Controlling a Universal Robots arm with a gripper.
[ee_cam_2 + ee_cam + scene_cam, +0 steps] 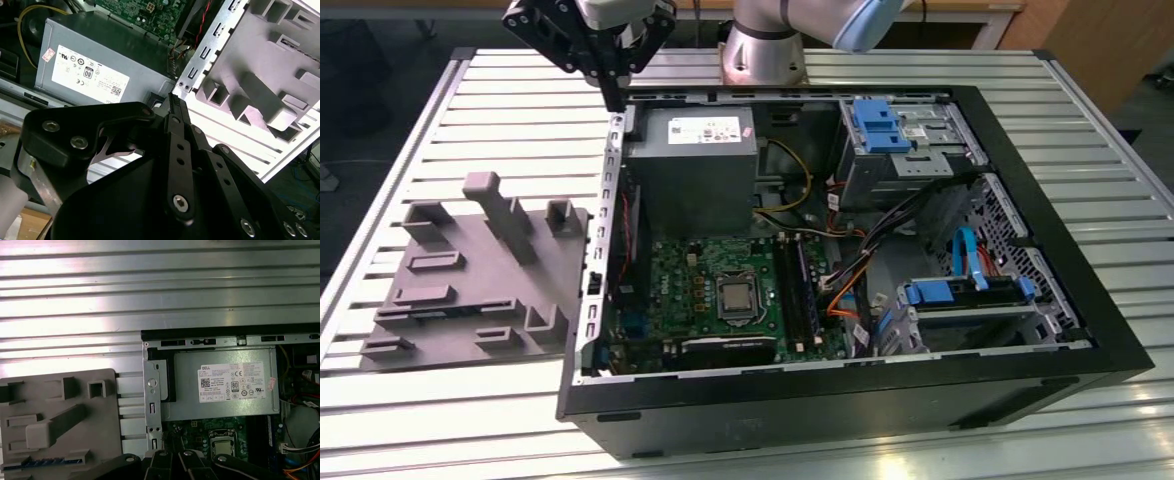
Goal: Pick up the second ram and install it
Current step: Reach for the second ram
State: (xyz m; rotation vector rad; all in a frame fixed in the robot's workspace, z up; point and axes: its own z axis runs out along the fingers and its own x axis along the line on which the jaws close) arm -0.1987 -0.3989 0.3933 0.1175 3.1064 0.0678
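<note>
Tool (611, 98) pressed together, empty, above case (827, 400) corner. Second ram (42, 461) well apart from tool, seated in grey holder (60, 390) slot. Judged: pickup needs tool spread, squared across ram, gripping mid-length.

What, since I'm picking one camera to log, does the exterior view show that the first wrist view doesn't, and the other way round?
Exterior view adds: the whole black computer case, its blue plastic drive brackets and the arm's silver base. First wrist view adds: a dark, blue-flecked strip lying in a slot of the grey plastic holder; whether it is the memory stick, I cannot tell. Both share that holder, the grey metal power supply box, the green motherboard, the slatted metal table and the black gripper.
</note>
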